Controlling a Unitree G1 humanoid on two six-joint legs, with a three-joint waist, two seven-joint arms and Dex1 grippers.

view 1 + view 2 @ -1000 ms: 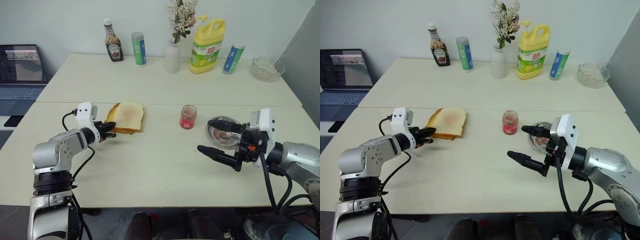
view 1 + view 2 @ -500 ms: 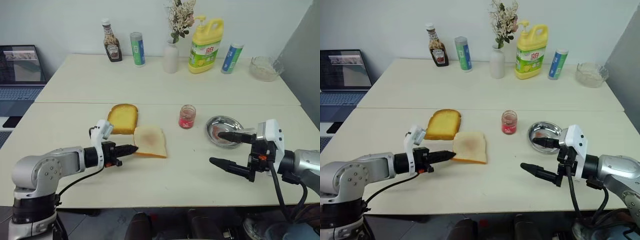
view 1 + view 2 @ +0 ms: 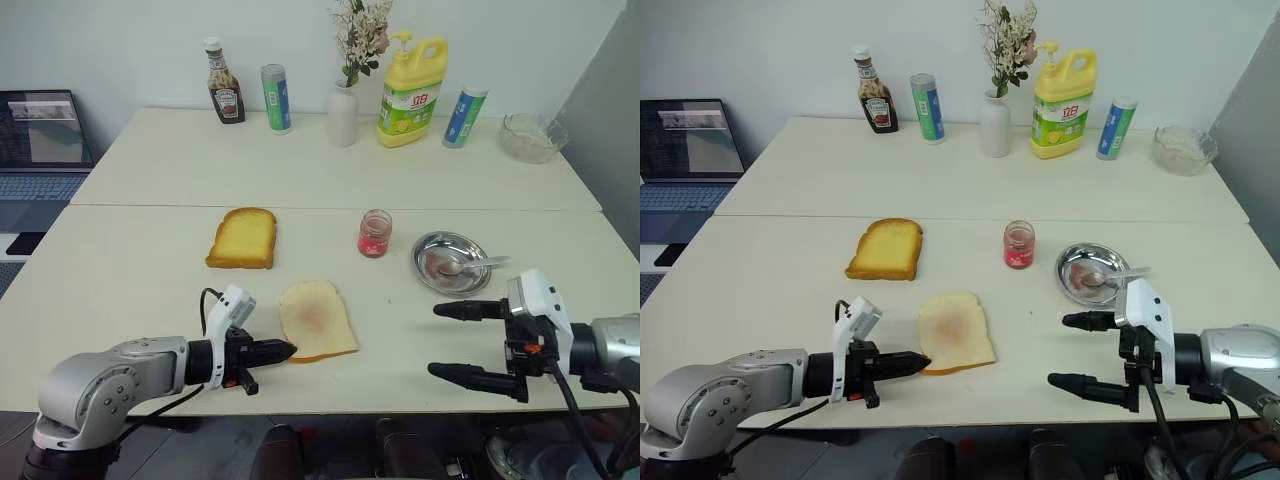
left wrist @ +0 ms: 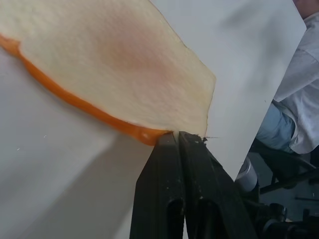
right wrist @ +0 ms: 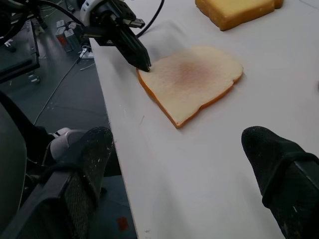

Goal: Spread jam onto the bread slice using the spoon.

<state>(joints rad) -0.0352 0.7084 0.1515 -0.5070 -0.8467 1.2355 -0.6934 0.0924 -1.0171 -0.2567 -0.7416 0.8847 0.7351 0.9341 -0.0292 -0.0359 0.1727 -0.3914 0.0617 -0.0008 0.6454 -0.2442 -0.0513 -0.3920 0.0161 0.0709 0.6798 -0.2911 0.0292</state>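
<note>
Table (image 3: 330, 170): a long pale top, with bottles and a vase lined up along the far edge.
Left gripper (image 3: 284, 350): near the front edge, left of centre, fingers pressed together with the tips against the near left corner of the bread slice. From the wrist view I cannot tell whether the crust is pinched or only touched.
Right gripper (image 3: 455, 341): near right, fingers spread wide, nothing between them, hanging over the table edge.
Bread slice (image 3: 317, 319): lying flat near the front, between the two grippers, a faint reddish smear in its middle.
Thicker golden slice (image 3: 242, 237): farther back and to the left, well apart from the thin one.
Steel dish (image 3: 451, 262): far right of the slice, with the spoon (image 3: 470, 265) lying in it, handle pointing right over the rim.
Jam (image 3: 375, 233): in the small glass jar just left of the dish.
Risk: the slice sits close to the front edge; a further tug from the left gripper could drag it off the table.
Risk: the spoon's slim handle lies low on the rim, so wide fingers coming in could nudge the dish or knock the jar beside it.
</note>
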